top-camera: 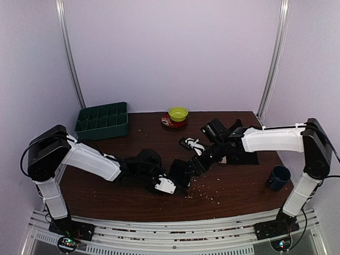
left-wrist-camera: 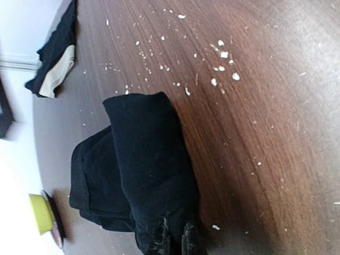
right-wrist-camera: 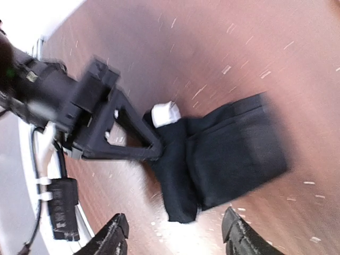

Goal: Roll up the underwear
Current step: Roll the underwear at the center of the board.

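A plain black underwear [left-wrist-camera: 151,170] lies partly rolled on the brown table, with one end curled over a flatter folded part. My left gripper [left-wrist-camera: 175,240] is shut on the near end of the roll. The roll also shows in the right wrist view [right-wrist-camera: 228,154] and in the top view [top-camera: 180,171]. My right gripper [right-wrist-camera: 178,236] is open and empty, hovering just above and short of the garment, facing the left gripper [right-wrist-camera: 114,127]. A second black underwear with white trim [top-camera: 191,144] lies further back; it also shows in the left wrist view [left-wrist-camera: 56,58].
A green compartment tray [top-camera: 102,121] stands at the back left. A yellow-green bowl [top-camera: 178,113] sits on a red plate at the back middle. A dark blue mug [top-camera: 278,177] stands at the right. White crumbs [top-camera: 204,194] are scattered near the front.
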`<state>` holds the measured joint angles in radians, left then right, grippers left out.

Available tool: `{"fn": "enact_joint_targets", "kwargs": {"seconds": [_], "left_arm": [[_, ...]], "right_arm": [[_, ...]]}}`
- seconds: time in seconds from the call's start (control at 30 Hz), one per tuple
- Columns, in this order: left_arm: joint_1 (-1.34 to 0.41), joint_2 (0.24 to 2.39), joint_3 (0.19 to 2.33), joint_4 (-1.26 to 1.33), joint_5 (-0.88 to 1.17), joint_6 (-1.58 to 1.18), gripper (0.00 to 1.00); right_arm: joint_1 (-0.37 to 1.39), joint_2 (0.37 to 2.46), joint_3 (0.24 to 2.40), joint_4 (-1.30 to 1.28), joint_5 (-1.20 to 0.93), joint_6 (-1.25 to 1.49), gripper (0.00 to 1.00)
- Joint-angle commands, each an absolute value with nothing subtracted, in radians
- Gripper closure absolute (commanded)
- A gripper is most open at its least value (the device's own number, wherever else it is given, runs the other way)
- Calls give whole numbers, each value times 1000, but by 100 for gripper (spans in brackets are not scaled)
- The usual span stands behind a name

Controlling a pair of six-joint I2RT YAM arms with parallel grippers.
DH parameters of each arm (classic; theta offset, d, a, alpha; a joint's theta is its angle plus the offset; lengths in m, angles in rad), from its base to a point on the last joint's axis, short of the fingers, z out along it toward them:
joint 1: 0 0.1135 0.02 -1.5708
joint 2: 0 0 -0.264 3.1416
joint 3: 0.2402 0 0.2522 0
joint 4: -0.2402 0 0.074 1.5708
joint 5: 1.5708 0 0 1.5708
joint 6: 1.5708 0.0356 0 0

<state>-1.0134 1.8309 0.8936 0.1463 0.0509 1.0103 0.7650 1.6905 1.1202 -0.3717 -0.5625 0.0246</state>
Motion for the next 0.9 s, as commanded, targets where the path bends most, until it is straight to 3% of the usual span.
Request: {"fn": "enact_joint_targets", "kwargs": {"seconds": [0.0, 0.3, 0.5, 0.67, 0.87], "left_arm": [[-1009, 1855, 941, -139, 111, 911, 100], [-946, 1987, 1197, -464, 275, 799, 100], [-879, 2140, 1441, -696, 438, 754, 100], [-812, 2253, 1606, -838, 549, 730, 100], [-765, 2346, 1736, -950, 605, 728, 100]], "right_arm": [[776, 1506, 989, -227, -354, 87, 36], [982, 1102, 685, -44, 126, 14, 28], [1182, 956, 533, 134, 298, -111, 25], [1282, 1015, 490, 207, 343, -218, 25], [1337, 1273, 589, 193, 395, -303, 27]]}}
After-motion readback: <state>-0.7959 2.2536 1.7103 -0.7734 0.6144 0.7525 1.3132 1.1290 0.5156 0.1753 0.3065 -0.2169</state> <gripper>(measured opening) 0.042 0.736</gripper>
